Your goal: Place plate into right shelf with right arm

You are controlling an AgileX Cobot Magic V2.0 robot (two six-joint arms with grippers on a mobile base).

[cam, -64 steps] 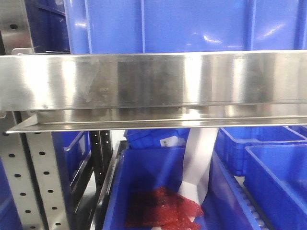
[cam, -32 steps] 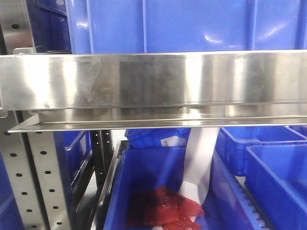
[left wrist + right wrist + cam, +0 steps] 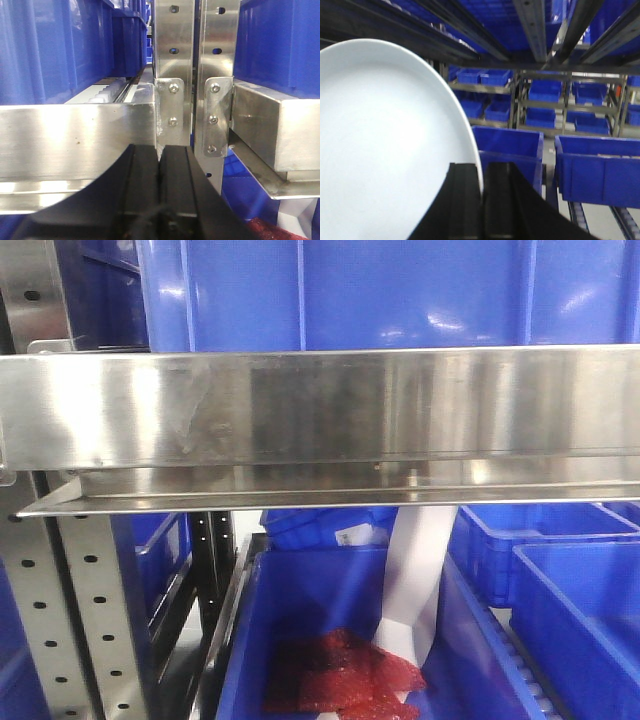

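My right gripper [image 3: 481,175] is clamped on the plate [image 3: 385,150]. The white rim runs down between my two black fingers [image 3: 462,200], pinched at its lower right edge. The plate rises up and to the left of the grip and fills the left half of the right wrist view, with its face toward the camera. It's held up in the air in front of racks. I can't tell from here which shelf it's lined up with. Behind it are rows of blue bins [image 3: 507,142] on shelves, with dark rails [image 3: 535,25] overhead.

My left gripper [image 3: 160,160] is closed, its pads pressed flat together with nothing between them. It points at a steel beam [image 3: 75,135] close ahead. Two perforated posts [image 3: 172,75] are bolted beside that beam, and blue crates [image 3: 45,50] sit on either side.

The front view gets neither arm nor the plate; those show only in the wrist views. It shows a shiny shelf edge [image 3: 320,405] across the frame with an upper bin [image 3: 400,290] sitting on it. Under that is a lower bin [image 3: 300,600] holding red packets [image 3: 340,680], and a white strip [image 3: 415,580] hangs down into it.
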